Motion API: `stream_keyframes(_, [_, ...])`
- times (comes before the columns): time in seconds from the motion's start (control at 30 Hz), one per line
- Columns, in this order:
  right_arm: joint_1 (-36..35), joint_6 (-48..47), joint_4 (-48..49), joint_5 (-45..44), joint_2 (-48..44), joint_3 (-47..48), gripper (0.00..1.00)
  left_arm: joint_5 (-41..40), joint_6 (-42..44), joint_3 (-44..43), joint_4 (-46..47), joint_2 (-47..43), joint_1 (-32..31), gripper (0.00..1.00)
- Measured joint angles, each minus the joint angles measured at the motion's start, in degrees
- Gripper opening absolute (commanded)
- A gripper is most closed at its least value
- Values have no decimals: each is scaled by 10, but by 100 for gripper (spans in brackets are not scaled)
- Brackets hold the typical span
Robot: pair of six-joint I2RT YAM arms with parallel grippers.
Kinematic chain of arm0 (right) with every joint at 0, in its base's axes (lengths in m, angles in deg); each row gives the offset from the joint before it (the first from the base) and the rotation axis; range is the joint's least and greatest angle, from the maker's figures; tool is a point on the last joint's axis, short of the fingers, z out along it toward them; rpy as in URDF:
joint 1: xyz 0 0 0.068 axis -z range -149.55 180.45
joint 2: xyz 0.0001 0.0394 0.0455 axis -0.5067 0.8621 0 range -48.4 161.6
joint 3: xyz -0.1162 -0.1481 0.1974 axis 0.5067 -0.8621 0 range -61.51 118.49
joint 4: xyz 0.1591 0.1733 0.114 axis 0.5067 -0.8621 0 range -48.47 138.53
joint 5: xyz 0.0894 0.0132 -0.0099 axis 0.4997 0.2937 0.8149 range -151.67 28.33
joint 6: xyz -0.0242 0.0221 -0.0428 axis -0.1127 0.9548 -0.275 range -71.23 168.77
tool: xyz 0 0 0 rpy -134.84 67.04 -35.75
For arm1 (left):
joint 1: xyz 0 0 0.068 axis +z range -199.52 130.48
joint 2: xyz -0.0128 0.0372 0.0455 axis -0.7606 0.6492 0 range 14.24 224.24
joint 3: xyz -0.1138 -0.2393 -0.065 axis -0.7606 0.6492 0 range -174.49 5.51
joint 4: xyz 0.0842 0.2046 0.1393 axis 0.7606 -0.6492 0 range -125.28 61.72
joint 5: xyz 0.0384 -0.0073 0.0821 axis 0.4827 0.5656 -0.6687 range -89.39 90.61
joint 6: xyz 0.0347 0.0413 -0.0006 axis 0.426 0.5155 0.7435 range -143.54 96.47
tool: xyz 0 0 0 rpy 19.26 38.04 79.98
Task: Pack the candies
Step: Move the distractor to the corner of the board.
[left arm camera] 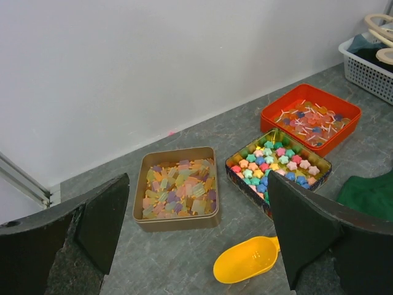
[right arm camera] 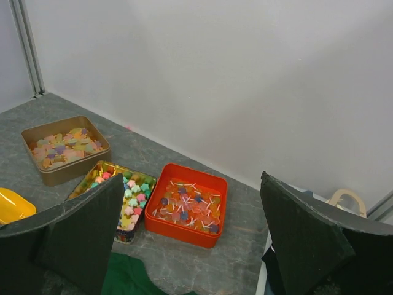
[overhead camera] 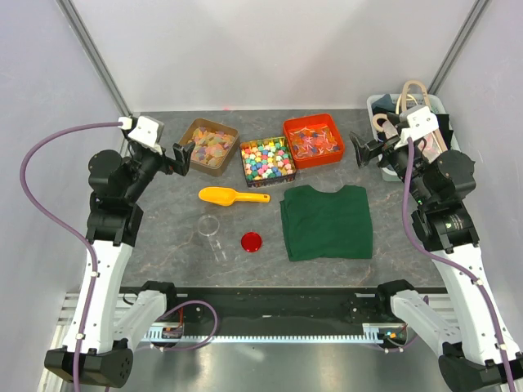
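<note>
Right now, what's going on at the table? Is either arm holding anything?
Nothing is being handled yet. The left arm's fingers and the right arm's fingers are raised over the table, open and empty. The pastel candies sit in a brown tin at the back left. In front of it lie a yellow scoop, a clear cup and a red lid, all untouched, beside a folded green cloth.
</note>
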Motion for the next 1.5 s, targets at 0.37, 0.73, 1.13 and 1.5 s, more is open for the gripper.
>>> stream_keyframes(0.37, [0,-4,0,20,1,-6,98,2,-3,4,2,0,0,99])
stream_keyframes(0.73, [0,-76,-93,68,111,49,98,11,14,1,-4,15,1,100])
stream_keyframes(1.13, [-2,-281,-301,123,252,-39,98,12,50,27,-49,-5,1,99])
stream_keyframes(1.5, [-42,-381,-331,76,323,-131,93,13,55,56,-75,-19,1,100])
